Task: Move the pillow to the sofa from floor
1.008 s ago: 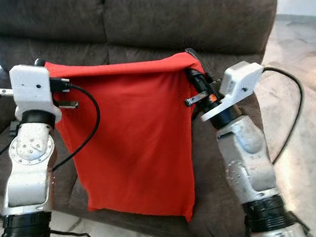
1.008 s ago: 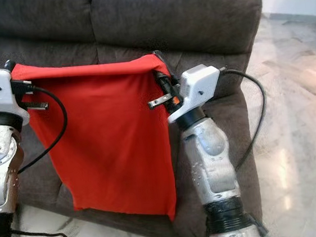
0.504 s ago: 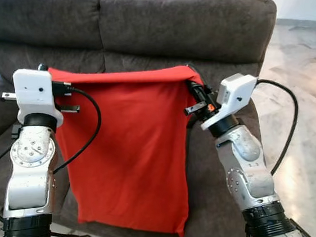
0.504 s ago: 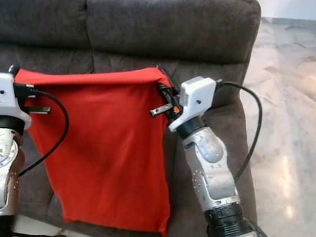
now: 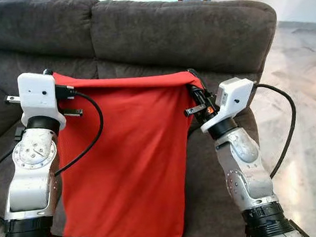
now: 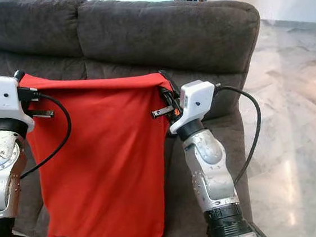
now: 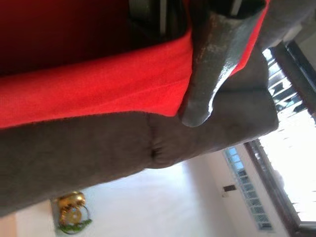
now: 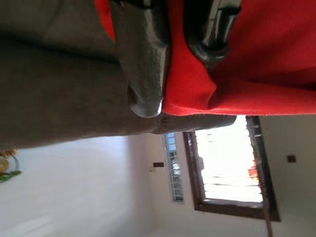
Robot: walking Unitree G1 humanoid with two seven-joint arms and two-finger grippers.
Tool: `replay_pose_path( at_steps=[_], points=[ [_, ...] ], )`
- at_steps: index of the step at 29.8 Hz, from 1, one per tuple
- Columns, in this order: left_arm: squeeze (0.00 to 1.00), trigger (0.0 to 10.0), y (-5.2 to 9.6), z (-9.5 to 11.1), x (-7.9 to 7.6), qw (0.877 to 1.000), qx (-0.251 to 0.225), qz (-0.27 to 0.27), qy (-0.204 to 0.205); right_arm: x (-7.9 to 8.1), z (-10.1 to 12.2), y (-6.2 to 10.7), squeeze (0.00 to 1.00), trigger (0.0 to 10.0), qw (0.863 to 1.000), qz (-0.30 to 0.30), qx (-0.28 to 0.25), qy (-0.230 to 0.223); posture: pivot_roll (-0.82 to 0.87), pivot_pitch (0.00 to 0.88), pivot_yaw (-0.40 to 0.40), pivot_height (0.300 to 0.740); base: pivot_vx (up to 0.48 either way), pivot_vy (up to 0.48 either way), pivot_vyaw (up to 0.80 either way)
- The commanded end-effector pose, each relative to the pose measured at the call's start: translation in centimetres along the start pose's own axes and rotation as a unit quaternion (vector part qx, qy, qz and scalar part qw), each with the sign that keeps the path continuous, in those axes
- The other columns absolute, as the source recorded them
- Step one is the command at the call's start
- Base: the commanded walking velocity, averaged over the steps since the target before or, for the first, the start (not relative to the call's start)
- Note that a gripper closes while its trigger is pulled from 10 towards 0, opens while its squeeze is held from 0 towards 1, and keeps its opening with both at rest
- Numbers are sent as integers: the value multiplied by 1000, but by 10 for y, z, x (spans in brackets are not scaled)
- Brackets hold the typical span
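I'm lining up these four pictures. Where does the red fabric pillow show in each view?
Left eye view: red fabric pillow hangs centre, between both arms.
Right eye view: pillow left of centre.
Left wrist view: its red edge pinched beside a black finger.
Right wrist view: its corner between the fingers.
Shared landmark: dark grey sofa behind.

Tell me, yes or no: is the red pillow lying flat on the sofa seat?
No, the red pillow hangs upright, its top corners held by the left gripper and right gripper.
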State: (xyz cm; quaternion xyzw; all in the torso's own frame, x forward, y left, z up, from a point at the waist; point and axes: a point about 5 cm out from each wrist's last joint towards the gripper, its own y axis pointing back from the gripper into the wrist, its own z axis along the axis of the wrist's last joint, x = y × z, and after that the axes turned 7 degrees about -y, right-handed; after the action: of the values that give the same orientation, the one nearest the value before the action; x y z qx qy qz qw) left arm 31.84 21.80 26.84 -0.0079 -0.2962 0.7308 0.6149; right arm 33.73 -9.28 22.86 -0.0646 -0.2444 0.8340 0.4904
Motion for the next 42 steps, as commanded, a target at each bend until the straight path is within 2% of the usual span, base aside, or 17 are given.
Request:
replay_pose_path(
  at_steps=[1, 3, 4, 7, 10, 14, 17, 20, 30, 31, 32, 33, 34, 40, 41, 42],
  points=[
    [0, 10000, 2, -6, -1, 1000, 19, -22, -1, -15, 5, 5, 0, 10000, 999, -37, -10, 3, 77, 117, 24, 740, 0, 0, 0],
    [0, 10000, 3, -9, -4, 999, 28, -36, -1, -16, 2, 6, 0, 10000, 999, -38, -3, 3, 77, 117, 24, 740, 0, 0, 0],
    [0, 10000, 8, -18, -15, 996, 50, -73, -2, -18, -7, 10, 0, 10000, 999, -45, 19, 0, 77, 117, 24, 740, 0, 0, 0],
    [0, 10000, 23, -37, -34, 988, 90, -125, -2, -24, -33, 24, 0, 10000, 994, -65, 89, 4, 73, 117, 25, 740, 0, 0, 0],
    [0, 10000, 28, -41, -37, 987, 99, -129, -2, -26, -40, 29, 0, 10000, 992, -73, 106, 10, 72, 119, 23, 740, 0, 0, 0],
    [0, 10000, 39, -50, -43, 983, 122, -139, -4, -29, -56, 42, 0, 10000, 987, -73, 142, -7, 72, 120, 22, 740, 0, 0, 0],
    [0, 10000, 40, -50, -43, 982, 124, -139, -4, -27, -59, 43, 0, 10000, 987, -63, 148, -8, 77, 120, 21, 740, 0, 0, 0],
    [0, 10000, 41, -52, -43, 982, 130, -137, -4, -22, -69, 47, 0, 10000, 983, -43, 177, 1, 79, 119, 22, 740, 0, 0, 0],
    [0, 10000, 43, -54, -51, 982, 131, -137, 5, -21, -74, 51, 0, 10000, 983, -42, 180, -8, 73, 99, 28, 740, 0, 0, 0],
    [267, 10000, 44, -54, -52, 982, 130, -138, 4, -21, -74, 51, 0, 10000, 983, -41, 179, -6, 73, 99, 28, 740, 0, 0, 0],
    [424, 10000, 44, -55, -52, 982, 129, -139, 3, -21, -74, 51, 0, 10000, 983, -39, 179, -3, 71, 91, 29, 740, 0, 0, 0],
    [651, 10000, 45, -55, -53, 982, 130, -139, 3, -21, -74, 51, 157, 10000, 983, -37, 179, -4, 70, 89, 29, 740, 0, 0, 0],
    [827, 10000, 45, -56, -53, 982, 130, -139, 4, -21, -74, 51, 1000, 10000, 984, -36, 176, -6, 70, 87, 30, 740, 0, 0, 0],
    [843, 10000, 45, -57, -54, 982, 131, -139, 6, -22, -74, 50, 1000, 10000, 984, -45, 173, 2, 71, 83, 31, 740, 0, 0, 0],
    [984, 10000, 45, -57, -54, 981, 132, -139, 6, -22, -74, 50, 1000, 10000, 984, -46, 173, 3, 73, 84, 32, 740, 0, 0, 0],
    [1000, 10000, 46, -59, -55, 981, 134, -141, 7, -22, -75, 50, 929, 10000, 983, -48, 175, 7, 72, 87, 31, 740, 0, 0, 0]
  ],
)
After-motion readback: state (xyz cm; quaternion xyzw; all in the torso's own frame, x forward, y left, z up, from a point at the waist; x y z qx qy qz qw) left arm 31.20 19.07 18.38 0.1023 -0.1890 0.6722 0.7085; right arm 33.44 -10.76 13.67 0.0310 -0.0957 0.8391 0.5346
